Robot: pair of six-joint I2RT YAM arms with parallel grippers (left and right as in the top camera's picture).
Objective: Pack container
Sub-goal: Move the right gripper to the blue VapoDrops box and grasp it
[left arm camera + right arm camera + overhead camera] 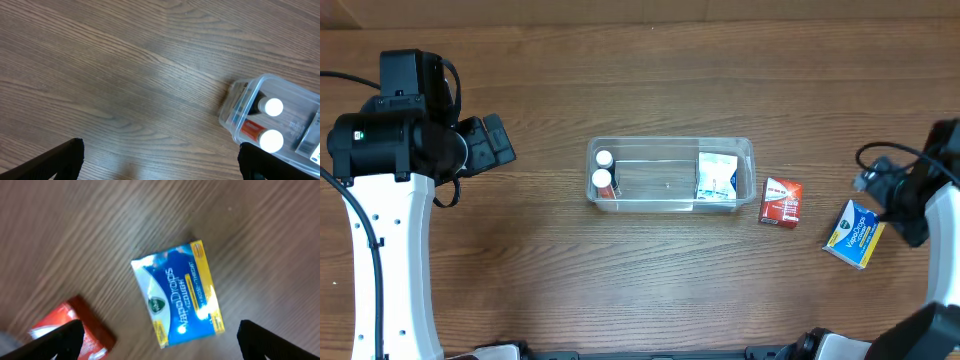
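Note:
The clear plastic container (pixel 670 205) lies at the table's middle. It holds two white-capped bottles (pixel 603 172) at its left end and a white and blue box (pixel 717 178) at its right end. Its left end also shows in the left wrist view (pixel 240 107). A red box (pixel 781 202) lies just right of it. A blue and yellow box (pixel 853 234) lies further right and shows in the right wrist view (pixel 180 295). My left gripper (pixel 160 162) is open and empty, left of the container. My right gripper (pixel 160 340) is open above the blue and yellow box.
The table is bare brown wood (pixel 650 80). The red box's corner shows in the right wrist view (pixel 75 327). The arms' white bodies stand at the front left (pixel 390 260) and front right (pixel 945 250).

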